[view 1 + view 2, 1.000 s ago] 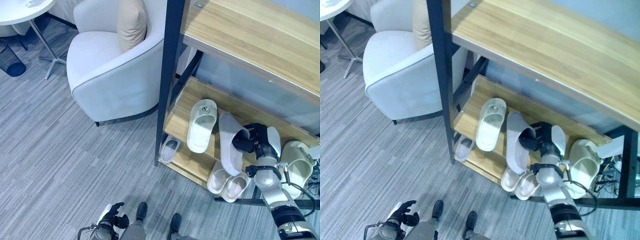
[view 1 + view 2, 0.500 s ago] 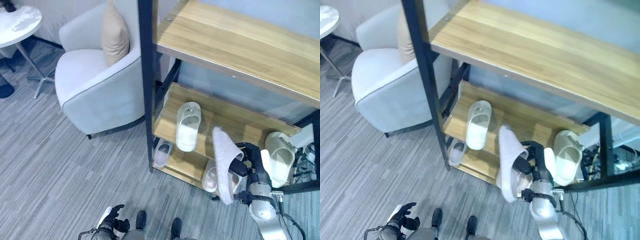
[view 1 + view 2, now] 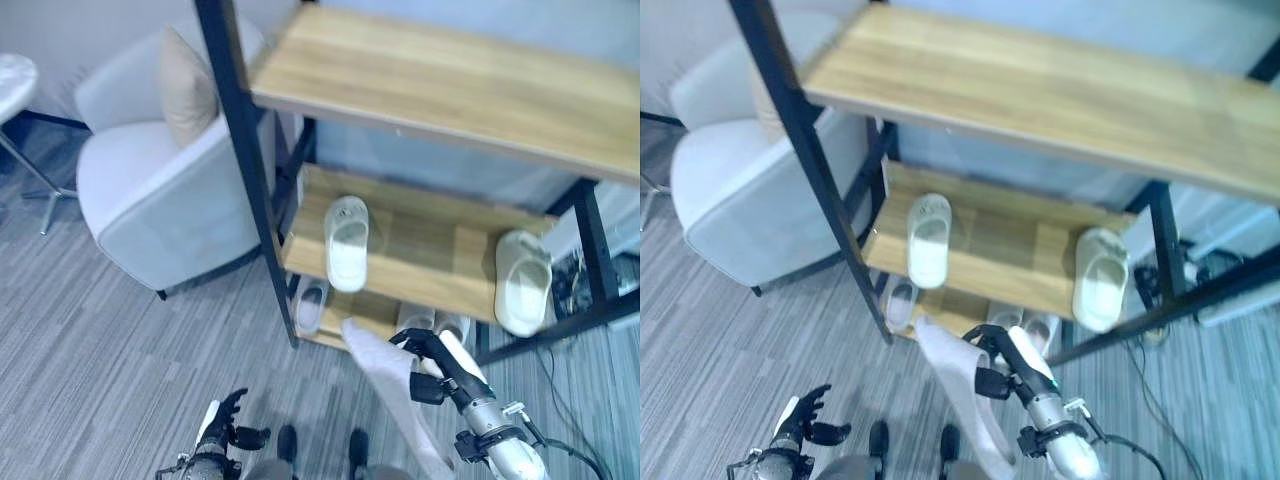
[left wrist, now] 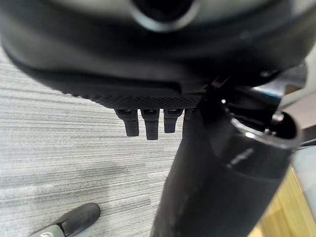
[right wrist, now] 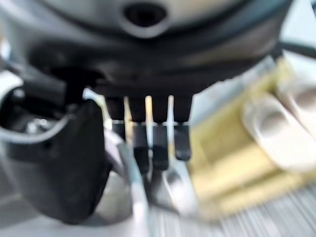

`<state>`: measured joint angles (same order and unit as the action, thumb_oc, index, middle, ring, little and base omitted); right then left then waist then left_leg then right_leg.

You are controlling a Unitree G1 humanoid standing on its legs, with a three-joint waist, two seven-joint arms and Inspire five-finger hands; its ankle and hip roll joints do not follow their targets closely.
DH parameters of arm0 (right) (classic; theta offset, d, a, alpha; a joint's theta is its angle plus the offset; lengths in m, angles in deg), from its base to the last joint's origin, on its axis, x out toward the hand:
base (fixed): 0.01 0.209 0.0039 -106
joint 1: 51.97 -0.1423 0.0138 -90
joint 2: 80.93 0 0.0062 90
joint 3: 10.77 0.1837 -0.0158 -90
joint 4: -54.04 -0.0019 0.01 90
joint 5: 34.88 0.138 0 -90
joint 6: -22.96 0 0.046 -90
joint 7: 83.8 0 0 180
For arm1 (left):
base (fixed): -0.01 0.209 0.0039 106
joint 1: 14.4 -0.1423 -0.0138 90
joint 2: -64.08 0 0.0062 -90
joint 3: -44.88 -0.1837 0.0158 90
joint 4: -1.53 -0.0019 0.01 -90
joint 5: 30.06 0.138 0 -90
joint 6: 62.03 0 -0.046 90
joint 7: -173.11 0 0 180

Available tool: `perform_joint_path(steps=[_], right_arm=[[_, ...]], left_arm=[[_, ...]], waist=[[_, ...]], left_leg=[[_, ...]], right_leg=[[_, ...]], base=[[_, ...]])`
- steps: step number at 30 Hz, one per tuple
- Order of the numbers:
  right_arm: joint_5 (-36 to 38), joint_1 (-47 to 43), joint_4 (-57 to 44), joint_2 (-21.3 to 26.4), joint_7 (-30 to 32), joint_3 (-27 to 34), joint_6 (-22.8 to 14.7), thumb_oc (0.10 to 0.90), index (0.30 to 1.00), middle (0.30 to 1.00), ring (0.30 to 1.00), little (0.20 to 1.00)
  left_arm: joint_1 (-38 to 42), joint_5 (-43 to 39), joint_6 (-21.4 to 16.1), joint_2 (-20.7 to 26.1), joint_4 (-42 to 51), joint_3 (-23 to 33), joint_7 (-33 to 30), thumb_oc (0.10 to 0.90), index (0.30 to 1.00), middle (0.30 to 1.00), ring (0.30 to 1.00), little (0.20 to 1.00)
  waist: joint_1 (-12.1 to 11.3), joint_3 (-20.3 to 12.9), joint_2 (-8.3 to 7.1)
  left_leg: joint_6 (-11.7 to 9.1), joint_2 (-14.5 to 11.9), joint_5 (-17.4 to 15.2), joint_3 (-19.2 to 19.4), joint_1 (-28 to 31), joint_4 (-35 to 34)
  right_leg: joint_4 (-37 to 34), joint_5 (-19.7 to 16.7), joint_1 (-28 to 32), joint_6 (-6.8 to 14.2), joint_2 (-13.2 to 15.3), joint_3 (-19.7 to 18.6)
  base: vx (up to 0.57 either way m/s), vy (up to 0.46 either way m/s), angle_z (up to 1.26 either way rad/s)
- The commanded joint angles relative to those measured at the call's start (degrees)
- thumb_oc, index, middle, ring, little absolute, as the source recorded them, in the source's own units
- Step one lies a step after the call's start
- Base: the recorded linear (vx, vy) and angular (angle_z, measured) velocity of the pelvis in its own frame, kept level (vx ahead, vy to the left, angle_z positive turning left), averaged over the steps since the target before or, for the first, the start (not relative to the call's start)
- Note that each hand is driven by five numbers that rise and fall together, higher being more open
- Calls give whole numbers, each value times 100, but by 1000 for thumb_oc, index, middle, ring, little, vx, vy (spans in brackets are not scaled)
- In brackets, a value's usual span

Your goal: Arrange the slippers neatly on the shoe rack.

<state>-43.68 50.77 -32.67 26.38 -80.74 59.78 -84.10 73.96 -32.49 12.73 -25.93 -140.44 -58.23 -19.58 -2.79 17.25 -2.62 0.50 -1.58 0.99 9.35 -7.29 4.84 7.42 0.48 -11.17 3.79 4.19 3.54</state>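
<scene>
The grey slipper [image 3: 392,390] hangs in the right hand [image 3: 436,362], whose fingers and thumb curl round its upper edge; it sits off the shoe rack [image 3: 430,255], in front of the lower shelf's front edge, sole side outward, above the carpet floor [image 3: 110,340]. On the middle shelf one white slipper [image 3: 346,243] lies near the left post and another [image 3: 522,282] overhangs the front edge at the right, with bare wood between them. Small slippers [image 3: 311,304] sit beneath. The left hand [image 3: 222,428] hangs low with fingers spread, holding nothing. An armchair [image 3: 160,190] stands left of the rack.
</scene>
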Motion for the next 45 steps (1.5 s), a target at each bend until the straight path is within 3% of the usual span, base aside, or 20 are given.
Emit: perform_joint_path(steps=[1,2,6,7,9,10,11,13,14,15,16,17,19,22,23,25,29,33,38,45], right_arm=[[175,-543,-526,135,-59,-73,-343,400,300,300,300,300],[141,-909,-217,139,34,-246,-260,400,300,300,300,300],[322,-1647,296,18,401,-409,-81,400,300,300,300,300],[314,-1848,394,-10,548,-372,-41,400,300,300,300,300],[412,-2403,514,-30,821,-376,17,400,300,300,300,300],[507,-2856,690,-4,1080,-351,36,400,300,300,300,300],[507,-2858,693,-5,1081,-353,35,400,300,300,300,300],[419,-3689,929,49,1538,-335,134,400,300,300,300,300],[419,-3689,931,48,1538,-336,134,400,300,300,300,300],[234,-4288,1018,65,1923,-283,261,400,300,300,300,300],[231,-4307,1029,62,1931,-291,261,400,300,300,300,300],[52,-4703,1045,86,2259,-186,334,400,300,300,300,300],[30,-5025,1134,155,2447,-132,410,400,300,300,300,300],[180,-5914,1327,368,2991,139,520,400,300,300,300,300],[190,-5952,1354,369,2998,125,511,400,300,300,300,300],[632,-6626,1738,511,3246,121,530,400,300,300,300,300],[1189,-7683,2294,805,3572,-44,488,400,300,300,300,300],[1657,-8435,2629,972,3762,-257,350,400,300,300,300,300],[2053,-8853,2727,1054,3857,-466,199,400,300,300,300,300],[2127,-9111,2935,1079,3811,-657,213,400,300,300,300,300]], left_arm=[[330,-418,-535,77,284,157,-338,800,900,900,900,900],[515,-490,-580,61,312,35,-479,800,900,900,900,900],[956,-700,-593,-9,419,-176,-744,800,900,900,900,900],[1065,-739,-630,3,444,-217,-851,800,900,900,900,900],[1245,-794,-671,94,616,-229,-1067,800,900,900,900,900],[1343,-881,-712,155,901,-217,-1267,800,900,900,900,900],[1342,-880,-711,155,902,-216,-1267,800,900,900,900,900],[1466,-984,-740,232,1201,-114,-1651,800,900,900,900,900],[1465,-983,-740,232,1201,-113,-1651,800,900,900,900,900],[1564,-906,-729,294,1470,-71,-1988,800,900,900,900,900],[1570,-898,-721,291,1476,-64,-1997,800,900,900,900,900],[1588,-845,-765,355,1758,7,-2266,800,900,900,900,900],[1609,-742,-749,454,1900,92,-2526,800,900,900,900,900],[1579,-388,-629,661,2153,303,-3219,800,900,900,900,900],[1593,-373,-622,656,2157,310,-3237,800,900,900,900,900],[1563,-326,-548,804,2071,430,-3660,800,900,900,900,900],[1466,-567,-621,948,2110,450,-3932,800,900,900,900,900],[1428,-295,-525,1151,2263,369,-4125,800,900,900,900,900],[1322,-159,-536,1159,2308,129,-4188,800,900,900,900,900],[1270,-159,-617,1164,2263,-62,-4114,800,900,900,900,900]], waist=[[-188,-5,87],[-209,86,133],[-157,199,271],[-156,258,323],[-176,256,400],[-242,231,475],[-241,221,475],[-391,169,588],[-391,159,587],[-508,189,670],[-509,163,667],[-594,187,735],[-650,162,749],[-740,258,823],[-737,249,815],[-767,438,815],[-800,765,885],[-806,1112,942],[-825,1252,942],[-910,1252,824]], left_leg=[[-88,-299,-1161,-3,-845,1798],[-65,-379,-1308,19,-1203,2372],[31,-415,-1571,-124,-1995,3292],[15,-431,-1854,-208,-2272,3732],[71,-470,-2001,-259,-2947,4350],[125,-495,-2158,-378,-3698,5007],[125,-496,-2161,-379,-3713,5015],[262,-559,-2420,-603,-4795,5967],[262,-559,-2423,-604,-4809,5975],[340,-572,-2638,-705,-5443,6681],[339,-579,-2664,-711,-5511,6737],[396,-582,-2839,-797,-6028,7361],[414,-573,-2969,-840,-6357,7766],[499,-495,-3389,-927,-7188,9086],[498,-496,-3424,-928,-7252,9155],[509,-440,-3735,-1065,-7700,10090],[502,-318,-4205,-1322,-8210,11532],[471,-291,-4488,-1391,-8266,12304],[434,-302,-4692,-1439,-8267,12758],[421,-324,-4680,-1452,-8267,12719]], right_leg=[[1417,545,-503,438,526,488],[1915,708,-825,394,625,558],[2771,1080,-1559,212,720,549],[3207,1389,-1824,196,730,488],[3841,1629,-2505,43,746,420],[4455,1903,-3210,-116,743,363],[4462,1906,-3224,-117,743,363],[5414,2246,-4281,-301,753,205],[5421,2249,-4295,-301,753,205],[6123,2457,-4937,-427,763,90],[6175,2482,-5005,-428,762,83],[6863,2675,-5521,-549,731,-13],[7246,2789,-5832,-600,728,-50],[8656,3178,-6706,-768,680,-179],[8729,3214,-6775,-765,682,-194],[9790,3477,-7247,-840,635,-405],[11320,3901,-7781,-897,599,-779],[12080,4092,-7875,-892,607,-1014],[12476,4185,-7877,-860,670,-1125],[12401,4086,-7875,-851,744,-1128]], base=[[-193,3,-109],[-90,-11,-65],[-135,-23,4],[-42,-37,14],[-176,-61,18],[-178,-59,11],[-221,-65,4],[-131,-40,5],[-87,-47,2],[-57,-28,2],[-79,-49,6],[4,-19,7],[15,-28,2],[72,-19,5],[131,-18,11],[119,-12,9],[179,4,9],[70,36,6],[47,42,0],[20,22,-1]])
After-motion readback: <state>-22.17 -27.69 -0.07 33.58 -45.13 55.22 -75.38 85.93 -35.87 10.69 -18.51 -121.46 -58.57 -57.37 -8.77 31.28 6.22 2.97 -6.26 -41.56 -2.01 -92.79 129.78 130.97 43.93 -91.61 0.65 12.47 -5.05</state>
